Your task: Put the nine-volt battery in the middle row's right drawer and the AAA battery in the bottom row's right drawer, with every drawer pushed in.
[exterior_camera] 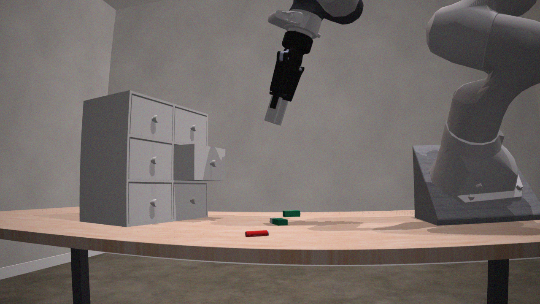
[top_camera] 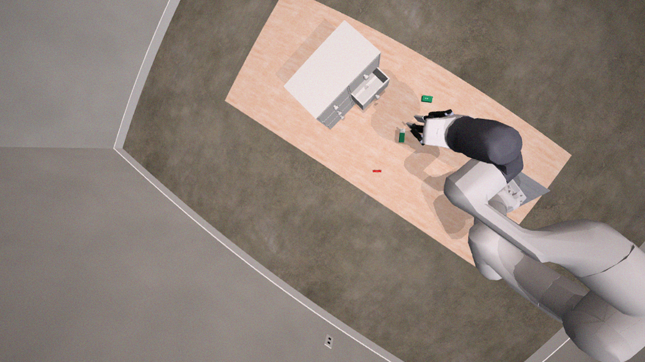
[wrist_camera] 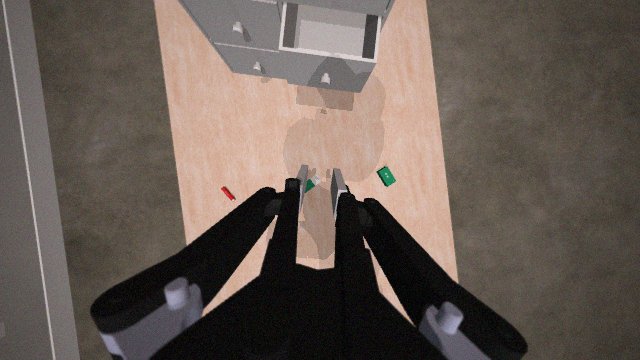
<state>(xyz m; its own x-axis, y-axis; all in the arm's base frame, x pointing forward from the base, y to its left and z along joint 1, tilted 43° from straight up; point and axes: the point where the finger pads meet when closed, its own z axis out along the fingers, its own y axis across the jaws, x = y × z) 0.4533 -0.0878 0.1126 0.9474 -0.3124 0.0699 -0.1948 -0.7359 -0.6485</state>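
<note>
The chest (top_camera: 331, 67) (exterior_camera: 105, 162) stands upright. Its middle-row right drawer (top_camera: 382, 88) (exterior_camera: 201, 164) (wrist_camera: 327, 54) is pulled partly out; no battery shows inside. The bottom right drawer (exterior_camera: 183, 206) (wrist_camera: 300, 71) is in. The red AAA battery (top_camera: 376, 170) (exterior_camera: 257, 233) (wrist_camera: 228, 193) lies on the table. A green block with a pale end (top_camera: 401, 136) (exterior_camera: 278, 221) (wrist_camera: 310, 186) and one with two pale dots (top_camera: 427, 98) (exterior_camera: 291, 213) (wrist_camera: 386, 176) lie apart; I cannot tell which is the nine-volt battery. My gripper (top_camera: 413, 121) (exterior_camera: 273, 121) (wrist_camera: 319, 177) is narrowly open, empty, high above the table, pointing steeply down.
The table (top_camera: 318, 146) (exterior_camera: 358, 240) (wrist_camera: 200, 125) carries the chest at one end and the arm's wedge-shaped base (top_camera: 536, 189) (exterior_camera: 424, 188) at the other. The open drawer juts over the table on the side facing the arm. The other drawers look closed.
</note>
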